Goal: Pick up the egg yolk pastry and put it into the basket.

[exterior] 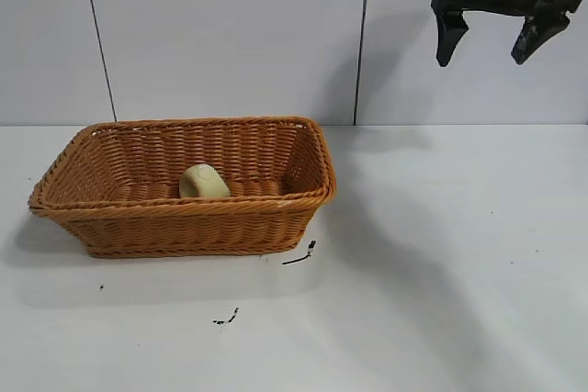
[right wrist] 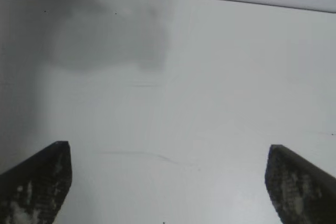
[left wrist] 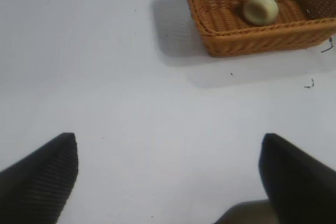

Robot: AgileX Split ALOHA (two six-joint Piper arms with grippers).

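Observation:
The pale yellow egg yolk pastry (exterior: 203, 181) lies inside the orange-brown wicker basket (exterior: 110, 218) on the white table, near the basket's middle. It also shows in the left wrist view (left wrist: 260, 9), inside the basket (left wrist: 247, 43). My right gripper (exterior: 494, 39) hangs open and empty high at the upper right, far from the basket; in its wrist view (right wrist: 168, 182) only bare table lies between its fingers. My left gripper (left wrist: 168, 177) is open and empty over bare table, well away from the basket; it is out of the exterior view.
Two small dark marks lie on the table in front of the basket (exterior: 301, 254) (exterior: 227, 318). A white panelled wall (exterior: 230, 34) stands behind the table.

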